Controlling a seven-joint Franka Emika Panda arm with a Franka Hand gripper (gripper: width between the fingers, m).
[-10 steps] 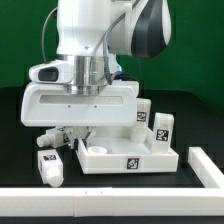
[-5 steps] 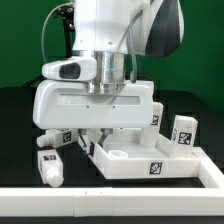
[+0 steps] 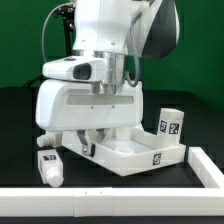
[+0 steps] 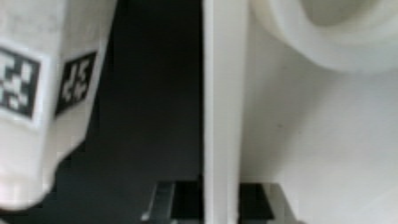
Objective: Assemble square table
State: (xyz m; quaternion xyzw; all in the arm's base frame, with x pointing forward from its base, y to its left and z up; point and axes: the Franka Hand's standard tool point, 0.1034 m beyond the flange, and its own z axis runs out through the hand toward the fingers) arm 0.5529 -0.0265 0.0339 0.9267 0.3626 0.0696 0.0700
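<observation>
The white square tabletop (image 3: pixel 130 152) lies on the black table, turned at an angle, with a tag on its front rim. My gripper (image 3: pixel 100 138) is low over its left rim, mostly hidden by the broad white hand. In the wrist view the thin rim wall (image 4: pixel 217 100) runs between my two dark fingers (image 4: pixel 171 200), which are shut on it at the gripper (image 4: pixel 217 197). A tagged white leg (image 4: pixel 45 80) lies beside the rim. Other legs stand at the exterior view's right (image 3: pixel 172 125) and lie at the left (image 3: pixel 48 167).
A white bar (image 3: pixel 100 205) runs along the front of the exterior view, with another white piece (image 3: pixel 205 165) at its right. A rounded corner socket (image 4: pixel 338 40) shows inside the tabletop. The green wall stands behind.
The hand and the tabletop have shifted toward the exterior view's right and turned. The tabletop's right corner and the leg at the right have moved outward.
</observation>
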